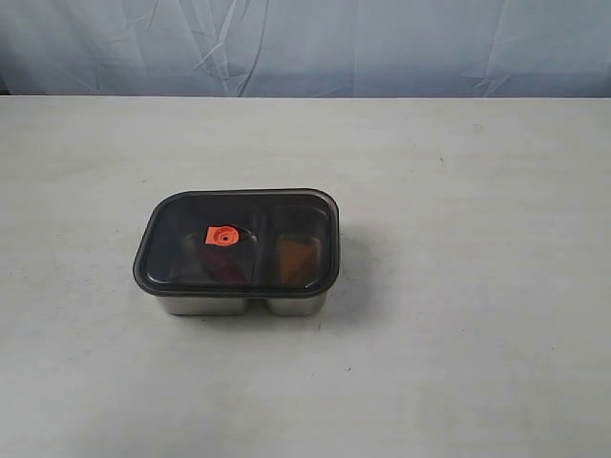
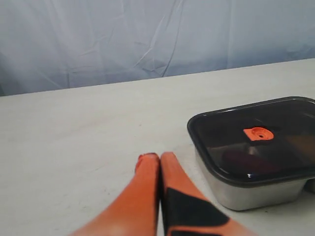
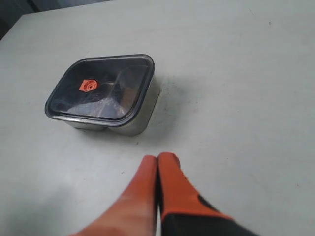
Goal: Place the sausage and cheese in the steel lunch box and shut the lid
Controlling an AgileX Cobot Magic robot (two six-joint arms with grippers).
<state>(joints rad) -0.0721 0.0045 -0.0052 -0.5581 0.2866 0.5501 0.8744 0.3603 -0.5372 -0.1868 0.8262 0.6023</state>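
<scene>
The steel lunch box (image 1: 239, 303) (image 2: 256, 189) (image 3: 142, 115) stands mid-table with the dark smoky lid (image 1: 239, 239) (image 2: 256, 137) (image 3: 101, 86) seated on it, orange valve (image 1: 223, 235) on top. Through the lid a dark red shape, the sausage (image 1: 221, 270) (image 2: 241, 160), shows dimly in the larger compartment. An orange-brown shape, the cheese (image 1: 298, 256), shows in the smaller one. My left gripper (image 2: 159, 157) is shut and empty, apart from the box. My right gripper (image 3: 158, 158) is shut and empty too, well short of the box. Neither gripper shows in the exterior view.
The white table (image 1: 458, 191) spreads around the box on all sides. A pale blue cloth backdrop (image 1: 305, 43) hangs behind the table's far edge.
</scene>
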